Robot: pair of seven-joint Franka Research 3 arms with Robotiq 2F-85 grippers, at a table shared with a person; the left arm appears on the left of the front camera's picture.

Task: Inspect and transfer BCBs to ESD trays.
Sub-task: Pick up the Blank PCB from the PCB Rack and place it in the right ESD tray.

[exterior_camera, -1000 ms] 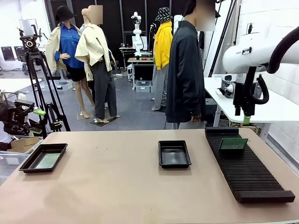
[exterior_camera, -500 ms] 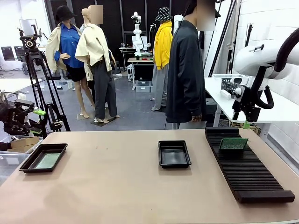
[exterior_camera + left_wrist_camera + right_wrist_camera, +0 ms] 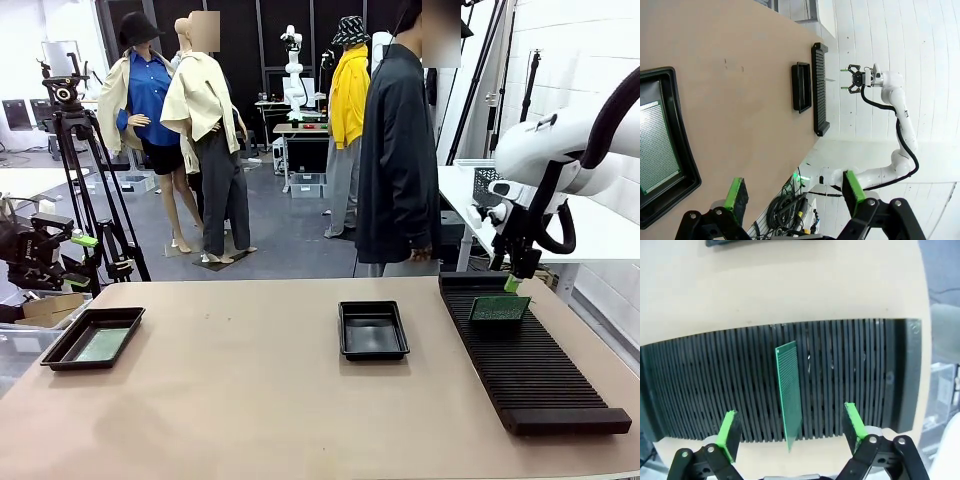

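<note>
Looks like the pick-up step: the right gripper (image 3: 790, 422) is hanging wide open and empty above the thin green circuit board (image 3: 789, 390) slotted into the long black ribbed rack (image 3: 700, 390), so next it's needing a straight drop and a pinch. The left gripper (image 3: 792, 192) is hovering open and empty by the glossy black plastic tray (image 3: 687, 165) holding another green board (image 3: 655, 145).

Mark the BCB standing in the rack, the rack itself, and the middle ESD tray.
BCB (image 3: 789, 395): right wrist view, middle of its green face.
rack (image 3: 530, 375): front view, ribbed top.
middle ESD tray (image 3: 372, 332): front view, bare floor.
</note>
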